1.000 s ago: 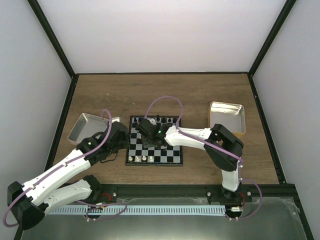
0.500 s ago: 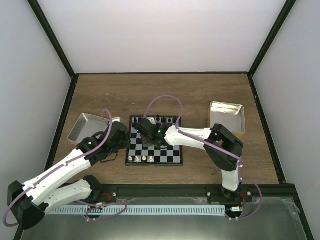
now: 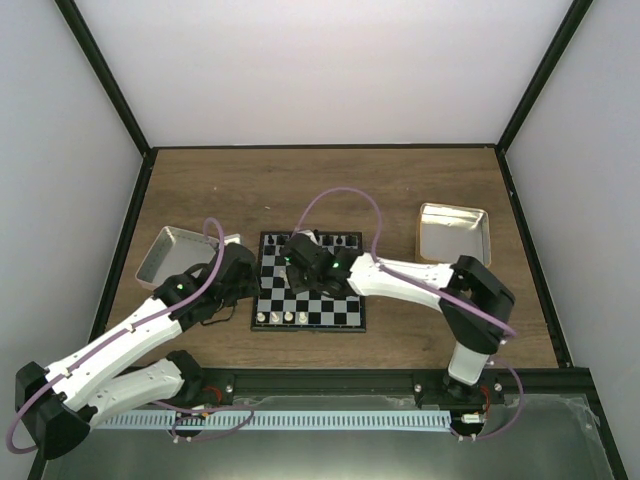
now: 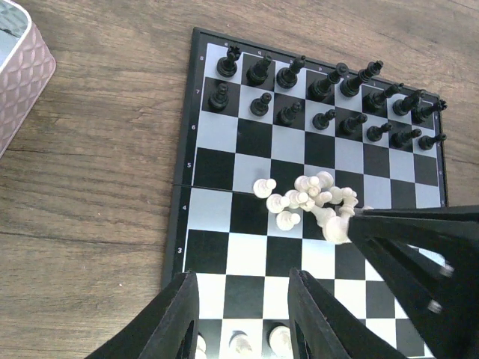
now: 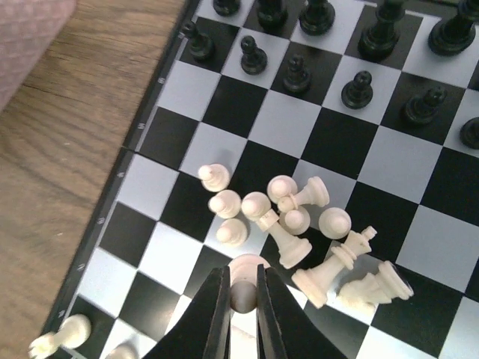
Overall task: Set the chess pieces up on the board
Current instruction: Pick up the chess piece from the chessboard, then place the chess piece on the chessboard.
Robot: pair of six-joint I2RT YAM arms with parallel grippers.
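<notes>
The board [image 3: 345, 312] lies at mid-table. Black chess pieces [image 4: 322, 97] stand in two rows along its far side. A heap of cream-white pieces [image 5: 299, 217], some fallen, lies mid-board [image 4: 303, 196]. My right gripper [image 5: 242, 280] reaches down at the heap's near edge, shut on a white pawn [image 5: 247, 263]. In the top view the right gripper [image 3: 305, 270] is over the board's left half. My left gripper [image 4: 243, 299] hovers open and empty over the board's near left part, above three standing white pieces [image 4: 239, 344].
A silver tin [image 3: 165, 255] stands left of the board, its wall [image 4: 19, 67] just past the board's far left corner. A gold-rimmed tin [image 3: 455, 235] stands to the right. Bare wood [image 4: 90, 194] runs along the board's left edge.
The right gripper's jaws have closed onto the white pawn. The right arm's elbow has swung to the right. The left arm has not moved.
</notes>
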